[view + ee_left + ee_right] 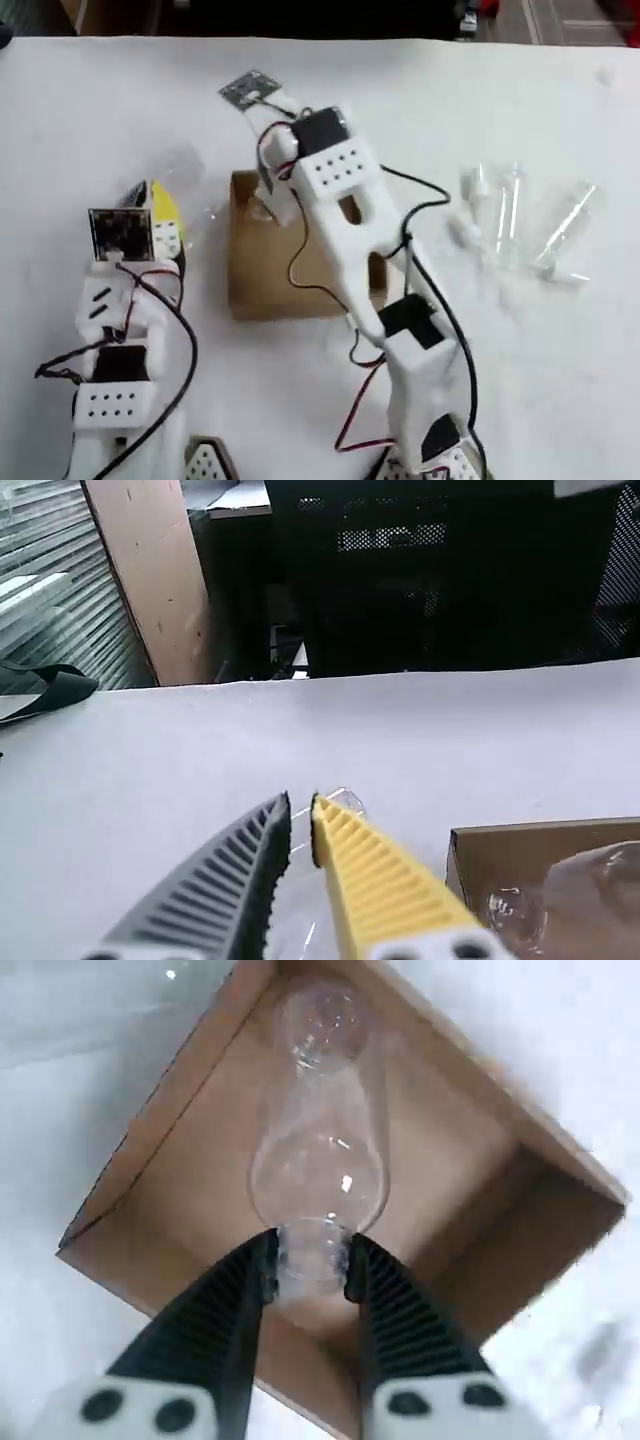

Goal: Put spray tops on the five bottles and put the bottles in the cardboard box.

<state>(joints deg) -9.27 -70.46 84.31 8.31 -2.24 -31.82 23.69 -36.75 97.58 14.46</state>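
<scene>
wrist view: right tool [311, 1262] clamps bottle [320, 1165] over box [480, 1200].

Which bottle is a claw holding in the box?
The clear bottle pinched at its neck by the right claw, inside the cardboard box; the other clear pieces lie outside it on the table.

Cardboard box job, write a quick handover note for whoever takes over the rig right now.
Right end effector: shut on the neck of a clear bottle, held down into the cardboard box; whether it has a spray top is hidden.
Left end effector: nearly shut, beside the box, a second clear bottle at its tips.
Other bottles and spray tops: loose on the table, past the box's other side.
Done: none boxed yet.
Left: release this bottle, top and box the rest.
</scene>
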